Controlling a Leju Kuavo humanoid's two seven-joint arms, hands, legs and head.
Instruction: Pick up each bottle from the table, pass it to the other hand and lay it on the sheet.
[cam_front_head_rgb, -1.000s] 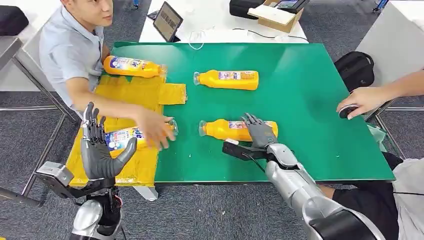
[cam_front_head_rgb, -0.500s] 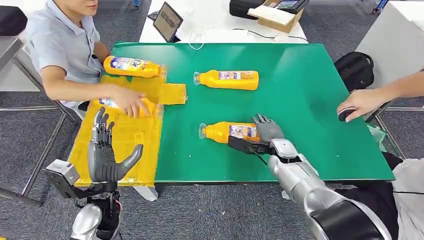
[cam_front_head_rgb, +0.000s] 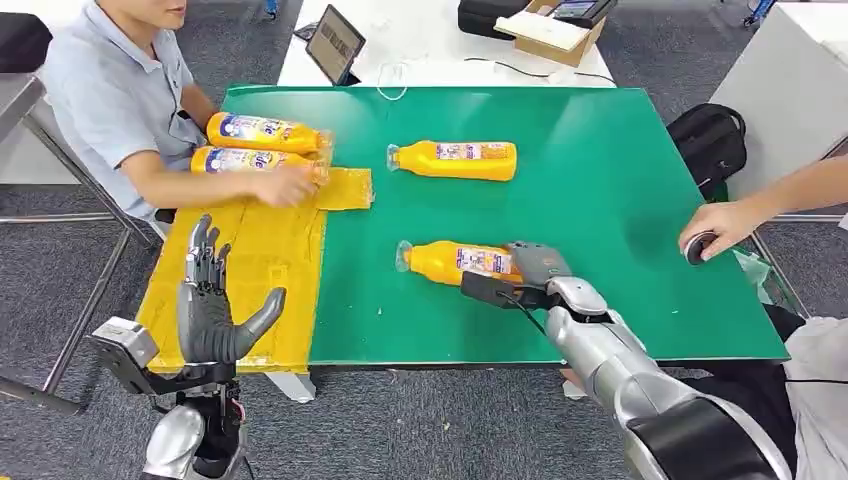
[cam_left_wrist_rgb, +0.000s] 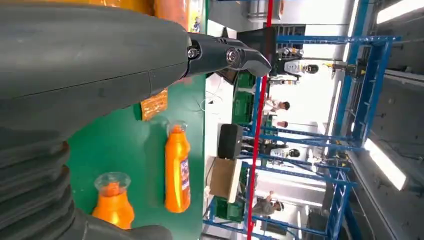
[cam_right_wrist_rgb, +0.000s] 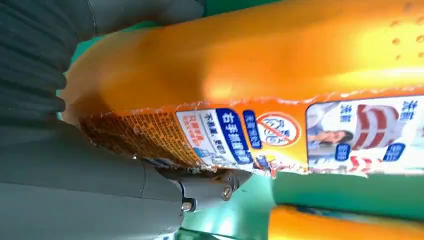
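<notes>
An orange bottle (cam_front_head_rgb: 450, 261) lies on its side on the green table (cam_front_head_rgb: 600, 180), cap to the left. My right hand (cam_front_head_rgb: 535, 265) grips its base end, fingers over the top; the right wrist view shows a finger at the lower edge of the labelled bottle (cam_right_wrist_rgb: 280, 95). A second orange bottle (cam_front_head_rgb: 455, 160) lies farther back, also seen in the left wrist view (cam_left_wrist_rgb: 177, 170). Two more bottles (cam_front_head_rgb: 262, 132) (cam_front_head_rgb: 240, 160) lie side by side at the far end of the yellow sheet (cam_front_head_rgb: 250, 270). My left hand (cam_front_head_rgb: 210, 305) is raised, open, over the sheet's near end.
A seated person at the left rests a hand (cam_front_head_rgb: 290, 185) on the sheet beside the nearer of its two bottles. Another person's hand (cam_front_head_rgb: 715, 225) covers a dark object at the table's right edge. A tablet (cam_front_head_rgb: 335, 42) and a box (cam_front_head_rgb: 550, 30) lie on the white table behind.
The person slid a bottle from the sheet's near part to its far end beside the other one. My right hand went from resting on the near bottle to gripping its base. My left hand sank slightly.
</notes>
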